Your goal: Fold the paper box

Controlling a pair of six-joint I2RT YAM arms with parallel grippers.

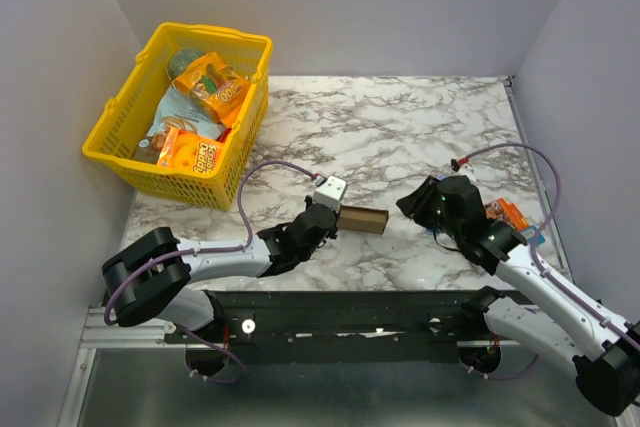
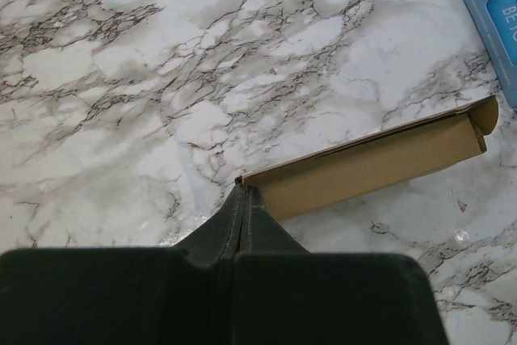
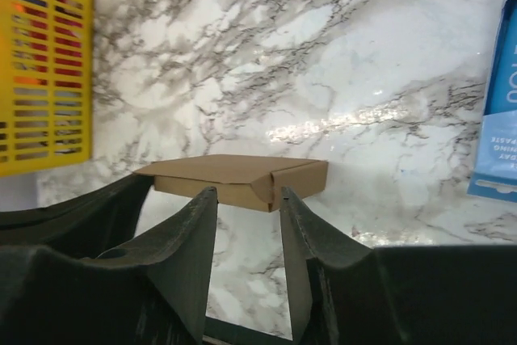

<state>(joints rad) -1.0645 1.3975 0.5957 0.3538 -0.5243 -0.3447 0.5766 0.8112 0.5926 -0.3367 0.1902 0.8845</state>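
Marble-patterned worktop [image 1: 400, 127] fills the top view. At ten o'clock on it stands a yellow slotted plastic basket [image 1: 175, 179] holding orange printed snack packets [image 1: 212, 87]; their lettering is too skewed to read with confidence.

The plain brown cardboard paper box [image 1: 362, 219] is a little toward six o'clock from the middle. It already looks closed up into a slim rectangular shape, so most of the folding seems done. One rounded tab [image 2: 487, 113] at its far end still stands proud, and tucking that is probably what remains.

At the box's nine o'clock end the left claw [image 2: 245, 193] is pressed together, its tip touching a corner; whether a flap is nipped there I cannot tell. At three o'clock, apart from the box, the right claw [image 3: 246, 195] is spread and holds nothing.

A slim blue packet [image 2: 493, 14] shows the letters "BEYOU".
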